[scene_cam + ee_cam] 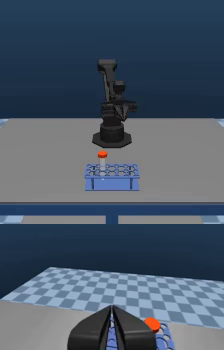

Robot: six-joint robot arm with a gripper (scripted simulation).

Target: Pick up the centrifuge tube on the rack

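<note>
Low centre of ext. view: rack (pixel 112 177), light blue, rectangular, two rows of round holes on top, thin dark legs, standing on grey table (pixel 40 160).
Tube: centrifuge tube (pixel 102 155) upright in the rack's back row, toward ext. view's left end; flat orange-red cap stands above the rack top; pale body barely visible at this res.
Tube, wrist view: orange-red cap (pixel 152 324) in lower right of frame, just beside the dark finger, rack holes (pixel 162 338) below it; contact w/ finger can't be told.
Arm: black arm (pixel 113 102) on octagonal base (pixel 112 137), mid-frame in ext. view, behind the rack, folded upright; well apart from the tube.
Pincer: gripper (pixel 112 308) fills bottom centre of wrist view; two dark fingers (pixel 90 331) meet at the tips, only a thin slit between them w/ blue rack showing through lower down. Jaws drawn together, nothing held.
Pincer, ext. view: dark and small, pointed fingers closed and pointing down, just above and right of the base.
Floor: blue-and-pale checkered floor (pixel 100 288) beyond the table edge, wrist view mid-frame.
Backdrop: plain dark blue in both views.
</note>
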